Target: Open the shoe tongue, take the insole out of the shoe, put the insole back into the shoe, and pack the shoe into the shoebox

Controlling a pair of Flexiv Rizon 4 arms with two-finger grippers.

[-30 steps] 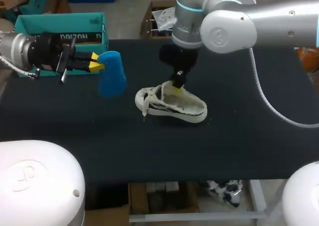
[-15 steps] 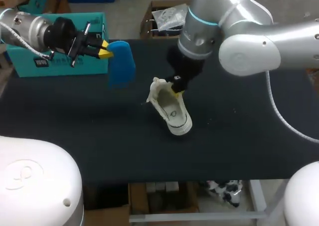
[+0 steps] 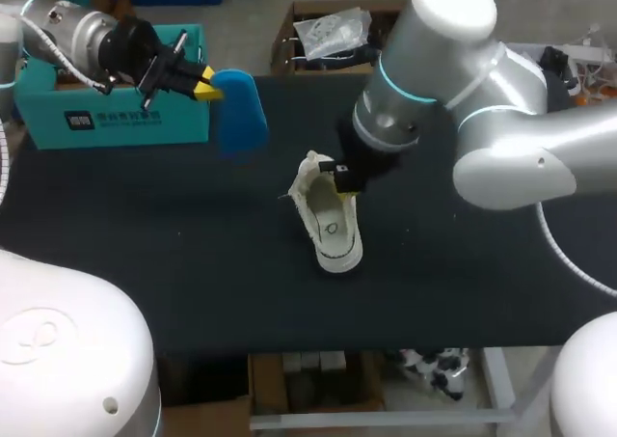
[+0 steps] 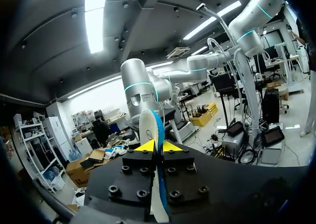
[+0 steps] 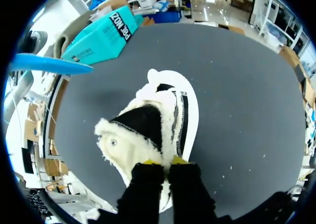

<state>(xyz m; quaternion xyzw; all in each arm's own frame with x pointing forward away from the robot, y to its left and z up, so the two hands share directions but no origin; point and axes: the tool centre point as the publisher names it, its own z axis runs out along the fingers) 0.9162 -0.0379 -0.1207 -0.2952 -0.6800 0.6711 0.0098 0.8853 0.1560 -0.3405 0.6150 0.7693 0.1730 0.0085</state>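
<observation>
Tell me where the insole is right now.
In the head view it is at the rear left: the insole is held in the left gripper, beside the teal shoebox and apart from the shoe.

White shoe point(image 3: 330, 220) upright; blue insole point(image 3: 240, 112) aloft; teal shoebox point(image 3: 106, 119)

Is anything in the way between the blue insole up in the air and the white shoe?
No, nothing visible stands between the flat blue insole, held by the left gripper, and the white fluffy shoe. The right gripper only pinches the shoe's edge at one end.
</observation>
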